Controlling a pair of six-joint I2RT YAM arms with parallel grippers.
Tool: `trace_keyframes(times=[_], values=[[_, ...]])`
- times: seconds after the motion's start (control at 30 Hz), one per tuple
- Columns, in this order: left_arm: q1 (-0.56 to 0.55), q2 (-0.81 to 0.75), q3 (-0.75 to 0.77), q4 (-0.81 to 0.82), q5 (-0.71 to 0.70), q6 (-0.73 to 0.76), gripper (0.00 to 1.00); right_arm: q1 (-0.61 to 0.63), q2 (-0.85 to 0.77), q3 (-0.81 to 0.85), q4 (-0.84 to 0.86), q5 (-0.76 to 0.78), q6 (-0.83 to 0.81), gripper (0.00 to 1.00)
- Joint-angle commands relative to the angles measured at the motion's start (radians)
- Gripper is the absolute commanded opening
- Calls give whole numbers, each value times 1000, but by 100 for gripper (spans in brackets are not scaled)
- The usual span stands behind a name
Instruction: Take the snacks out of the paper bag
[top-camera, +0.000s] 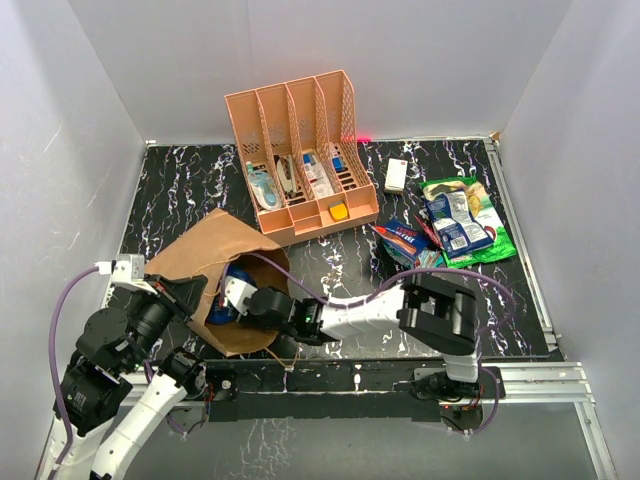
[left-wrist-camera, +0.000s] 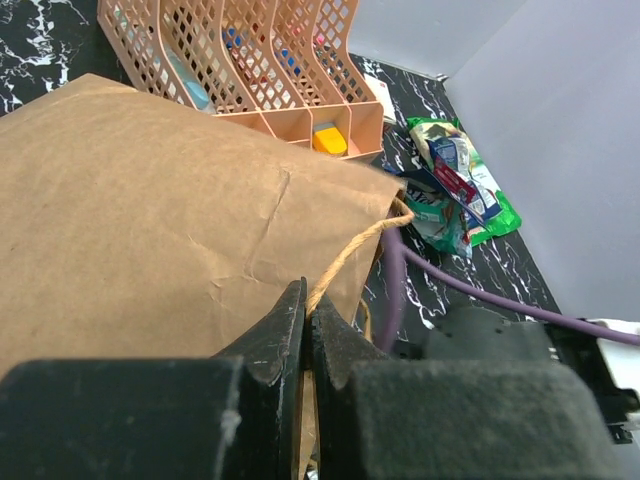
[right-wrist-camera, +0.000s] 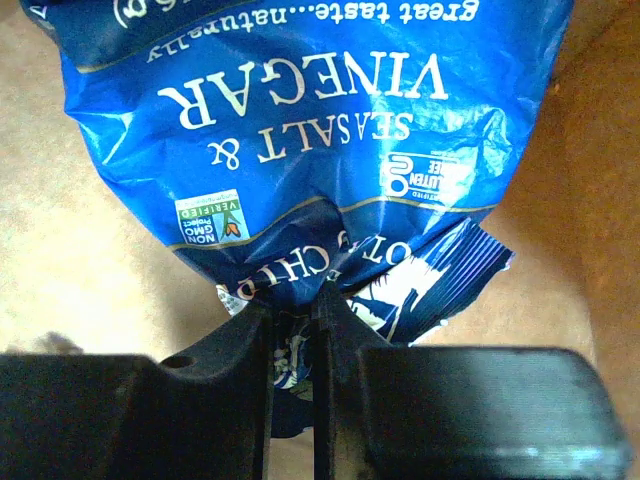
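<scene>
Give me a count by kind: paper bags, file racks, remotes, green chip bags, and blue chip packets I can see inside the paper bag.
Paper bag: 1
File rack: 1
Remote: 1
Green chip bag: 1
Blue chip packet seen inside the bag: 1
Total: 5

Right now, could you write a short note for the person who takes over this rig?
Left gripper: shut on the handle of the paper bag, which lies on its side.
Right gripper: inside the bag, shut on a blue chip packet.
Done: green chip bag and several small packets lie right of the orange rack.
Left: pull the blue packet out. Whether more remains inside is hidden.
</scene>
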Motion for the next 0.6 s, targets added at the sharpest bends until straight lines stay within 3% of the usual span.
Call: trace_keyframes(times=[0.0, 0.3, 0.57], values=[[-2, 6, -7, 4, -37, -9, 0, 10, -154, -65, 99, 41, 40, 8], [1, 5, -8, -2, -57, -12, 0, 12, -473, -259, -18, 58, 42, 8], [5, 21, -8, -4, -67, -15, 0, 11, -804, -401, -322, -17, 26, 8]])
